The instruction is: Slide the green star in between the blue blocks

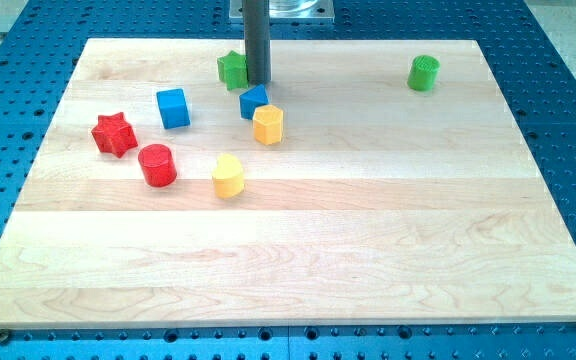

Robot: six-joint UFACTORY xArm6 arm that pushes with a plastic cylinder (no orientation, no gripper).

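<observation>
The green star (pixel 231 69) lies near the view's top, left of centre, on the wooden board (pixel 368 220). My tip (pixel 257 82) stands right against the star's right side. A blue cube (pixel 173 108) lies below and left of the star. A second blue block (pixel 253 101), angular in shape, lies just below my tip. The star sits above the gap between the two blue blocks.
A yellow hexagonal block (pixel 267 125) touches the second blue block's lower right. A yellow heart-like block (pixel 228 176), a red cylinder (pixel 157 165) and a red star (pixel 114 134) lie at the left. A green cylinder (pixel 424 73) stands at the top right.
</observation>
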